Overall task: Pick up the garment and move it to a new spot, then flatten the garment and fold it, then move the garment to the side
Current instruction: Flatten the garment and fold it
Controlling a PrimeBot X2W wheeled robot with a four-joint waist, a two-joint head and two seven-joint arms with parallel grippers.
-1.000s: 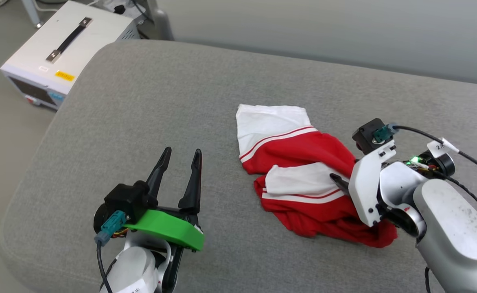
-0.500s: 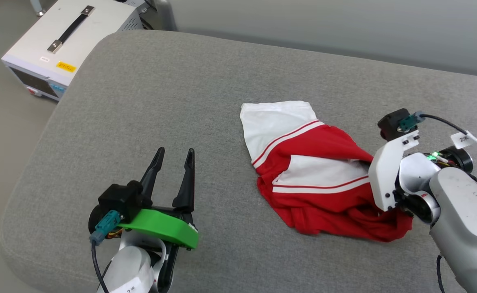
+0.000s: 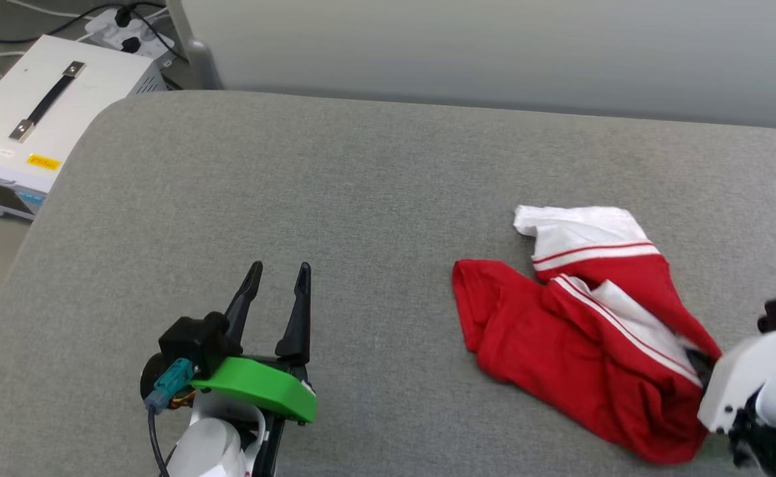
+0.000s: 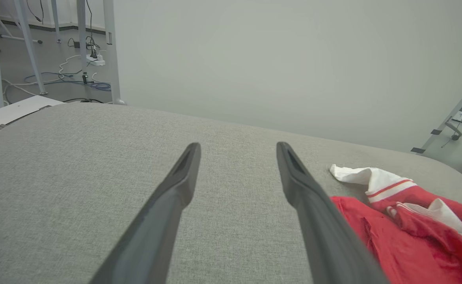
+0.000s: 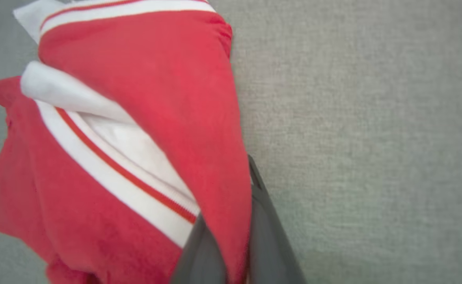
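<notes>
One white box [image 3: 37, 126]: on the floor off the left end of the grey cushion [image 3: 335, 185], with a single black handle [image 3: 47, 101] on its lid.
Left gripper [image 3: 280, 266]: one, held well up at the near left over bare cushion; its two dark fingers stand spread with nothing between them, well apart from the shirt.
Garment [image 3: 560, 344]: one, bunched and creased on the right part of the cushion, not laid flat.
Garment's long axis: slanted, from the far left down to the near right, where it runs in under the right arm.
Garment's ends: the white-sleeved end points away toward the grey wall [image 3: 494, 46]; a red flap sticks out to the left.
White patches on it: two counted, each edged with red-and-white stripe.
Right gripper [image 5: 231, 236]: one, at the near right edge; both fingers pinched together on a red fold of the garment.
</notes>
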